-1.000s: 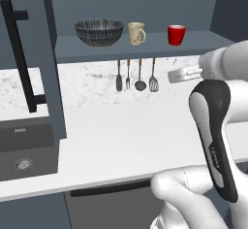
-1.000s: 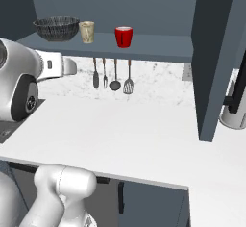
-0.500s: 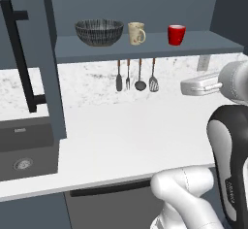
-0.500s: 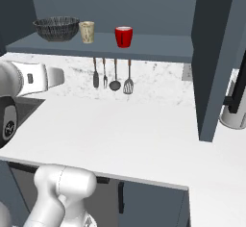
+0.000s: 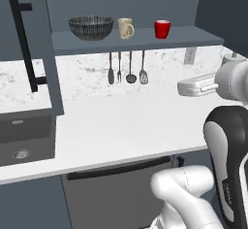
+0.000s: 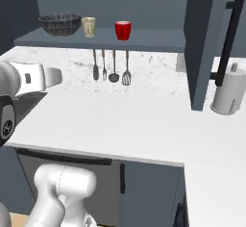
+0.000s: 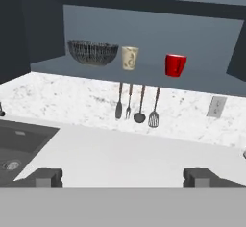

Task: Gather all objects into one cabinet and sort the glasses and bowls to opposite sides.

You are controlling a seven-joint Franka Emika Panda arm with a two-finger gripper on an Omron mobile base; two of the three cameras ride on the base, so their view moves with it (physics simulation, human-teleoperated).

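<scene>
Overhead, shelf: long slate-blue cabinet shelf [image 5: 145,40] above the white counter [image 5: 121,126].
Bowl: dark streaked bowl [image 5: 91,27] at the shelf's left end.
Mugs: cream mug [image 5: 125,28] just beside the bowl; red mug [image 5: 162,29] farther right, apart.
Gripper: gripper [image 7: 122,177] spread wide, holding nothing, facing the shelf above the counter.

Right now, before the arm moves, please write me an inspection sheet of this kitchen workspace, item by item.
Surface: white countertop, bare in the middle.
Job's things: wide dark streaked bowl, cream mug and red mug stand apart in a row on the slate-blue cabinet shelf, bowl at its left end.
Clutter: four hanging utensils under the shelf; paper towel roll.
Grippers: gripper open, holding nothing.
Cables: nothing seen.
Surroundings: dark sink, open cabinet door with black bar handle, wall socket.
</scene>
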